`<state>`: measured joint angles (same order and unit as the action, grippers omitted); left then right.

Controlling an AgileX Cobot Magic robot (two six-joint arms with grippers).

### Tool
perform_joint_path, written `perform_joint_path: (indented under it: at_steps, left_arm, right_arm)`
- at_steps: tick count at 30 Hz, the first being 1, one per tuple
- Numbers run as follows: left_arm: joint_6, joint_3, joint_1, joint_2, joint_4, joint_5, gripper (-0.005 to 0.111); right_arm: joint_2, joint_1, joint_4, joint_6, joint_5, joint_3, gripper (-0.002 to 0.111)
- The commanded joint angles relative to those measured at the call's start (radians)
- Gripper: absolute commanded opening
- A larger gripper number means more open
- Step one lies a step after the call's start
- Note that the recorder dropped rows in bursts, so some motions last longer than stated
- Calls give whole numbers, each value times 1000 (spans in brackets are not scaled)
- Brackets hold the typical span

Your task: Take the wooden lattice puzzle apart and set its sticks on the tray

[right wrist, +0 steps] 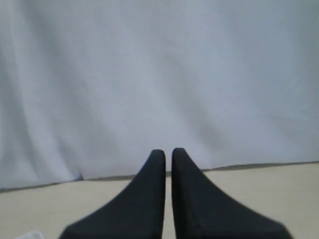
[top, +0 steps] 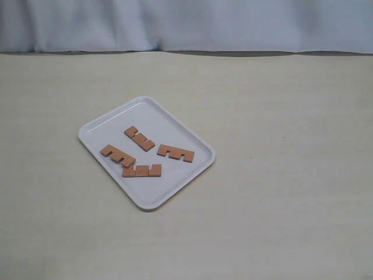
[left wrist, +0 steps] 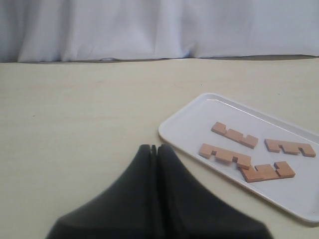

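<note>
The white tray (top: 158,116) lies on the table left of centre. On it lie several reddish-brown notched sticks: one (top: 140,139) at the back, one (top: 176,153) to the right, one (top: 118,156) to the left, its end over the end of one (top: 141,171) in front. No assembled lattice shows. The left wrist view shows the tray (left wrist: 199,119) and sticks (left wrist: 235,135), (left wrist: 225,155) off to one side of my left gripper (left wrist: 156,147), which is shut and empty above bare table. My right gripper (right wrist: 168,152) is shut, holds nothing, and faces the curtain. Neither gripper appears in the exterior view.
A pale cloth curtain (top: 186,23) hangs along the table's far edge. The beige tabletop (top: 280,192) stretches around the tray on all sides. A small white corner (right wrist: 30,235) shows at the lower edge of the right wrist view.
</note>
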<state>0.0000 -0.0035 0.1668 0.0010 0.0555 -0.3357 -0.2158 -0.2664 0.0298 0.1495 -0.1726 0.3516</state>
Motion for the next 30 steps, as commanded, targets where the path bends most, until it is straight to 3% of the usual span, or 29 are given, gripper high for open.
perform_joint_path:
  at_steps: [1, 6, 19, 30]
  left_arm:
    - [0, 4, 9, -1, -2, 13, 0]
    - [0, 4, 9, -1, -2, 13, 0]
    - [0, 4, 9, -1, -2, 15, 0]
    - [0, 4, 9, -1, -2, 15, 0]
  right_arm:
    - [105, 1, -60, 4, 2, -5, 4]
    - [216, 1, -66, 1, -30, -5, 4]
    - [216, 1, 13, -6, -86, -16, 4]
    - [216, 1, 19, -7, 93, -338, 4]
